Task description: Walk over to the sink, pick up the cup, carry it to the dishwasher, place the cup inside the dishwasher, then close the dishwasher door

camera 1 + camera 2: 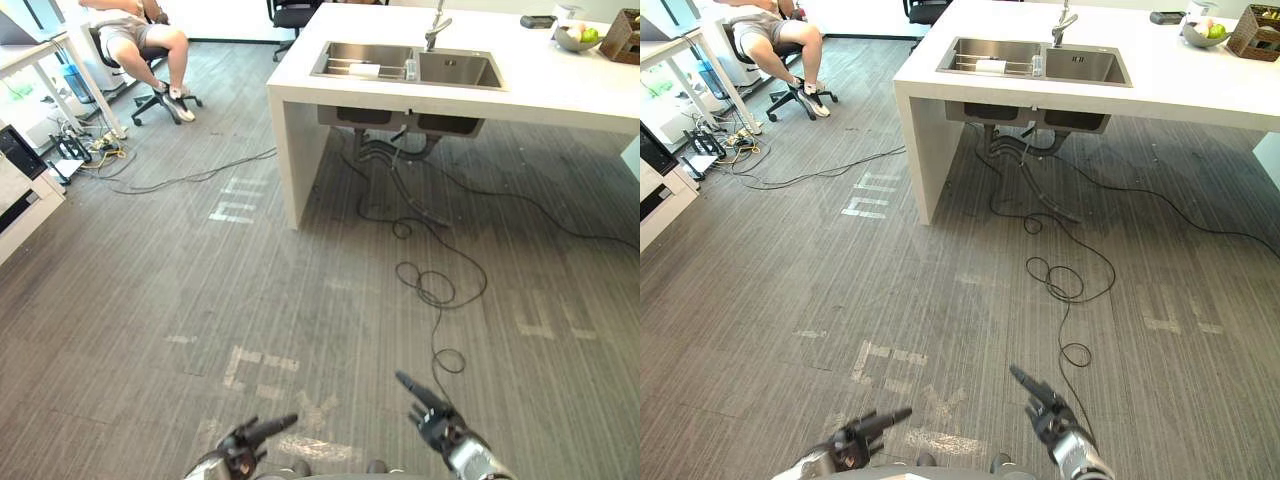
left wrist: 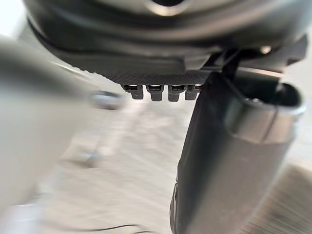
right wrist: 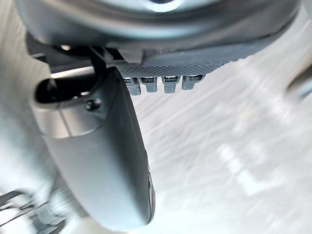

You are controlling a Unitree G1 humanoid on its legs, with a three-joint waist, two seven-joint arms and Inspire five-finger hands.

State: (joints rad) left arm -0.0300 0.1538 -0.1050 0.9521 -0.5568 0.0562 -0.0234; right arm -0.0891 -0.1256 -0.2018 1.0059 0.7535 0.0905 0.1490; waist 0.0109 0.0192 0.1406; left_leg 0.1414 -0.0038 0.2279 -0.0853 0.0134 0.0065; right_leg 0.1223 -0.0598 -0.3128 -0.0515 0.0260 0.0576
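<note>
**Sink counter far right, seated person far left**

The counter (image 1: 560, 85) stands at the far right with the sink (image 1: 455, 72) set into it and the faucet (image 1: 435, 25) behind the basins. A cup (image 1: 411, 68) stands in the sink by the divider. A bowl (image 1: 572, 40) and a basket (image 1: 625, 35) sit at the counter's right end. A person (image 1: 140, 35) sits at the far left. Cables (image 1: 435, 285) lie on the floor (image 1: 150, 300) in front of the counter. The left hand (image 1: 243, 447) and right hand (image 1: 432, 412) hang at the near edge.
</note>
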